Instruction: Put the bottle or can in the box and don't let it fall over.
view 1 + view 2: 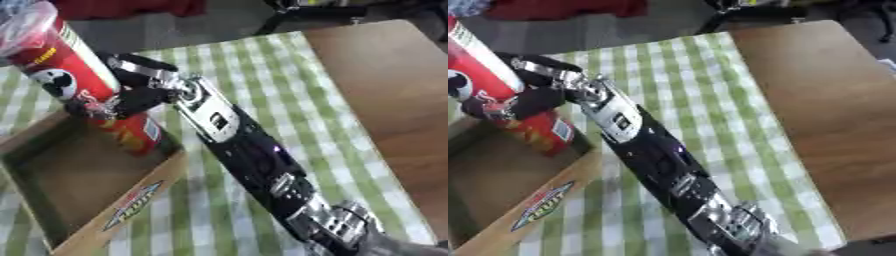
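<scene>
While your right hand [131,95] has its fingers curled round the middle of the red chip can [83,85], the can stands tilted, top leaning toward the view's upper left, with its clear plastic lid [24,25] at the frame's corner. Its lower end sits inside the cardboard box [131,197], close to the far right corner and just beside the right wall. The box is open-topped, printed logo on its near wall, resting on the green-checked tablecloth [289,100]. Bare wooden tabletop [824,110] shows to the right. Your left hand isn't visible.
</scene>
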### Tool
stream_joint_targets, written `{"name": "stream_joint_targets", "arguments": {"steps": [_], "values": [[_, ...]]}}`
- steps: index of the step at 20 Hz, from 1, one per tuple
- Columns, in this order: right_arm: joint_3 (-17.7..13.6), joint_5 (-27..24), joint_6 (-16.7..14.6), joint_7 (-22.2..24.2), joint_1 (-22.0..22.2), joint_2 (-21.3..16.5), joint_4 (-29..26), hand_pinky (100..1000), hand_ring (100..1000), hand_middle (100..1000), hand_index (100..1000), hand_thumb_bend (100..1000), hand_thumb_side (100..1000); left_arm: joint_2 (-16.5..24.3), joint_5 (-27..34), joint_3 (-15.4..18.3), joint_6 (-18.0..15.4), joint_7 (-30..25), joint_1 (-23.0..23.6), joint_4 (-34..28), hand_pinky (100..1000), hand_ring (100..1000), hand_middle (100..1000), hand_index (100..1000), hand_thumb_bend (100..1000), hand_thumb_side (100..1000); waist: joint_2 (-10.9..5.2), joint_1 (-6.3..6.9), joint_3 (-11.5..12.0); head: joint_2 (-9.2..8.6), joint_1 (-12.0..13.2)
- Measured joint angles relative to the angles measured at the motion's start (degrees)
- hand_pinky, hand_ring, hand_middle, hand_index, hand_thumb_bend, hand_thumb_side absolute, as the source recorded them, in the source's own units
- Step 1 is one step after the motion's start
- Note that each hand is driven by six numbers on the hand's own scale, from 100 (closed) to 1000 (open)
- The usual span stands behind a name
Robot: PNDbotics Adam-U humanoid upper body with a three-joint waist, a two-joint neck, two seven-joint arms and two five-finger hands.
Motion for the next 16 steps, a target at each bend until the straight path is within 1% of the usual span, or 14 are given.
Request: {"name": "stream_joint_targets", "arguments": {"steps": [2, 3, 4, 5, 6, 7, 8, 9, 10, 11, 16], "values": [[0.0, 0.0, -0.4, 0.1, -0.4, 0.0, -0.1, 1000, 1000, 1000, 1000, 100, 470, 0.0, 0.0, 0.0, 0.1, -0.1, 0.0, 0.0, 693, 1000, 971, 785, 100, 699, 0.00, -0.18, 0.0, 0.01, 0.0], [0.0, 0.0, -0.6, 0.3, -0.5, 0.0, -0.3, 1000, 1000, 1000, 1000, 100, 454, 0.0, 0.0, 0.0, 0.1, -0.1, 0.0, 0.0, 693, 1000, 971, 785, 100, 697, -0.01, -0.23, 0.0, 0.02, 0.0], [0.0, 0.0, -0.8, 0.6, -0.7, 0.0, -0.3, 1000, 1000, 1000, 1000, 100, 388, 0.0, 0.0, 0.0, 0.1, -0.1, 0.0, 0.0, 694, 1000, 971, 785, 100, 690, -0.01, -0.25, 0.0, 0.04, -0.1], [-0.1, 0.0, -0.8, 0.8, -0.9, 0.0, -0.4, 1000, 1000, 1000, 1000, 100, 294, 0.0, 0.0, 0.0, 0.1, -0.2, 0.0, 0.0, 694, 1000, 970, 785, 100, 687, -0.02, -0.28, 0.1, 0.07, -0.2], [-0.3, 0.0, -0.4, 0.8, -0.9, -0.1, -0.4, 1000, 1000, 1000, 1000, 100, 231, 0.0, 0.0, 0.0, 0.1, -0.2, 0.0, 0.0, 694, 1000, 970, 785, 100, 688, -0.03, -0.39, 0.1, 0.08, -0.2], [-0.5, 0.0, 0.4, 0.6, -0.9, -0.1, -0.4, 1000, 1000, 1000, 1000, 100, 219, 0.0, 0.0, 0.0, 0.1, -0.3, 0.0, 0.0, 694, 1000, 970, 785, 100, 689, -0.03, -0.55, 0.1, 0.18, -0.2], [-0.5, 0.0, 1.4, 0.3, -0.9, -0.1, -0.3, 1000, 1000, 1000, 1000, 100, 223, 0.0, 0.0, 0.0, 0.0, -0.3, 0.0, 0.0, 694, 1000, 970, 785, 100, 690, -0.05, -0.74, 0.2, 0.42, -0.3], [-0.6, 0.0, 2.4, 0.0, -0.9, -0.1, -0.3, 1000, 1000, 1000, 1000, 100, 246, 0.0, 0.0, 0.0, 0.0, -0.3, 0.0, 0.1, 695, 1000, 969, 783, 100, 691, -0.13, -0.90, 0.2, 0.56, -0.3], [-0.6, 0.0, 3.1, -0.3, -0.9, -0.2, -0.3, 1000, 1000, 1000, 1000, 100, 338, 0.0, 0.0, 0.0, 0.0, -0.3, 0.0, 0.1, 695, 1000, 967, 783, 100, 692, -0.27, -1.02, 0.3, 0.59, -0.4], [-0.5, 0.0, 3.5, -0.4, -0.9, -0.2, -0.5, 1000, 1000, 1000, 1000, 100, 470, 0.0, 0.0, 0.0, 0.0, -0.3, 0.0, 0.1, 694, 1000, 967, 783, 100, 692, -0.39, -1.09, 0.3, 0.60, -0.5], [-0.3, -0.8, 3.3, 2.3, -0.9, -0.5, -1.0, 1000, 1000, 1000, 1000, 100, 470, 0.0, 0.0, 0.0, -0.1, -0.4, 0.0, 0.1, 693, 1000, 966, 782, 100, 693, -0.70, -1.53, 0.5, 1.06, -0.7]]}}
